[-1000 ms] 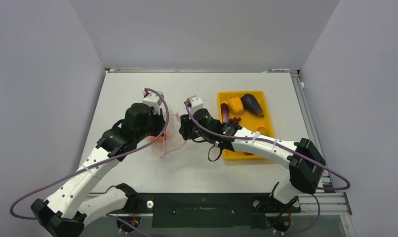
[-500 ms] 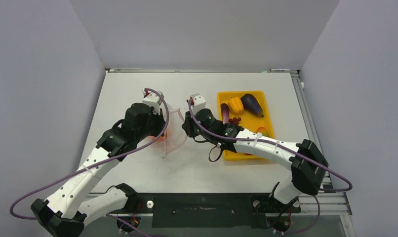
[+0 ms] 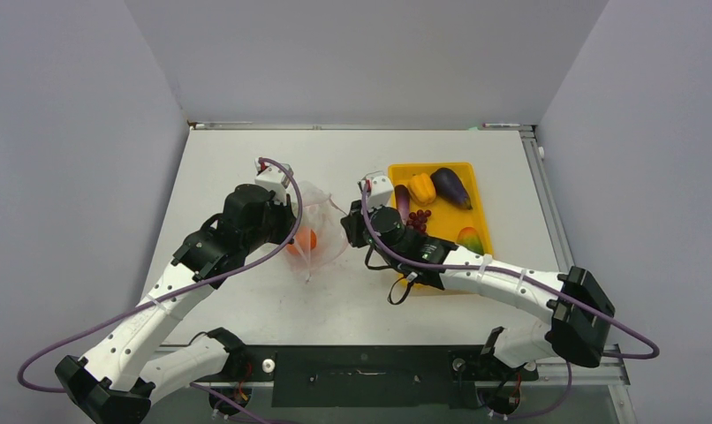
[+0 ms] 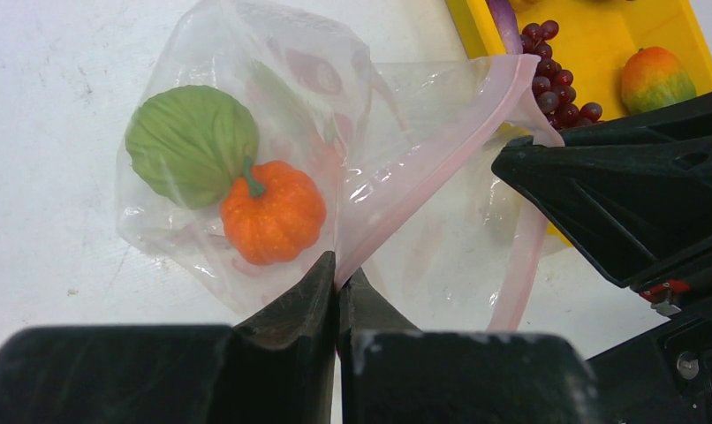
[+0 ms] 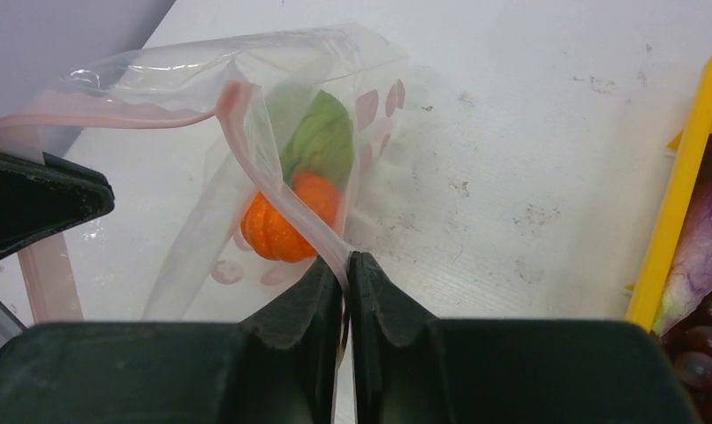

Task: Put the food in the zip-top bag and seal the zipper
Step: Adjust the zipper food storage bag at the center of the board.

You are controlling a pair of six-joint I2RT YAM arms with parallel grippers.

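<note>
The clear zip-top bag (image 3: 321, 231) hangs open between my two grippers. An orange toy pumpkin (image 4: 271, 212) and a green leafy piece (image 4: 192, 141) lie inside it; they also show in the right wrist view, pumpkin (image 5: 282, 228) and green piece (image 5: 321, 140). My left gripper (image 4: 338, 281) is shut on one lip of the pink zipper (image 4: 423, 172). My right gripper (image 5: 346, 265) is shut on the other lip of the zipper (image 5: 286, 199). More food sits in the tray: purple eggplant (image 3: 450, 185), yellow pepper (image 3: 421, 187), grape bunch (image 3: 419, 217).
The yellow tray (image 3: 483, 208) stands right of the bag, with a red-green-orange fruit (image 3: 467, 238) and a slim purple piece (image 3: 403, 200) in it. My right arm lies across the tray's near end. Grey walls close in the table on three sides.
My right gripper has moved to the right with its lip of the zipper, pulling the bag's mouth wider. The pumpkin now shows inside the bag. The left gripper has held still.
</note>
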